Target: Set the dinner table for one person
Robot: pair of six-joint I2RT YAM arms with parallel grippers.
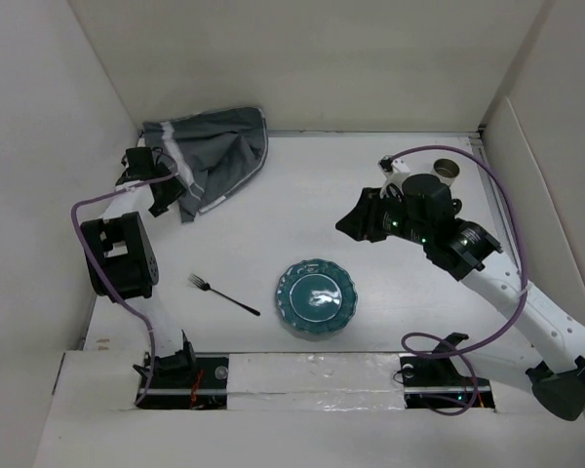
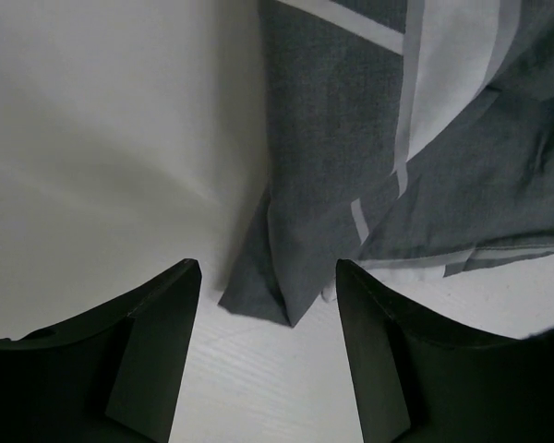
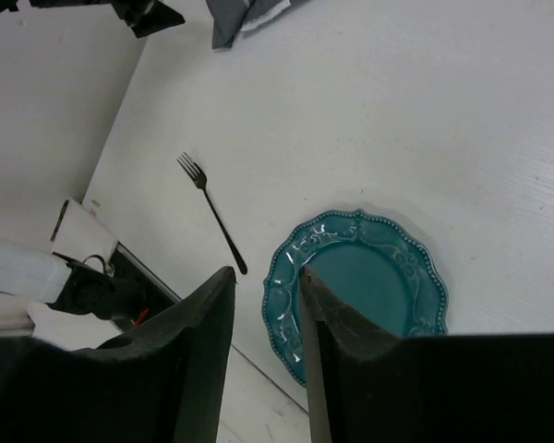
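- Table point(image 1: 273, 214): we saw the white surface filling the space ahead of both arm bases, with white walls on its left, far and right sides.
- Placemat point(image 1: 219, 156): dark grey cloth with thin white stripes, crumpled in the table's far left corner. One pointed corner hung toward the near side.
- Plate point(image 1: 319, 297): teal with a scalloped rim, flat on the table near the front edge, roughly centred between the arms. Nothing lay on it.
- Left gripper point(image 2: 268, 277): at the far left, right by the placemat. Its fingers were spread wide, and in the wrist view the cloth's pointed corner sat in line with the gap. We saw no pinch on it.
- Right gripper point(image 3: 263, 277): right of centre, beyond the plate. Its fingers were parted by a narrow gap and held nothing.
- Fork point(image 1: 224, 295): dark, lying diagonally just left of the plate and not touching it, tines pointing far-left.
- Cup point(image 1: 448, 172): small and metallic, upright at the far right, behind the right arm.
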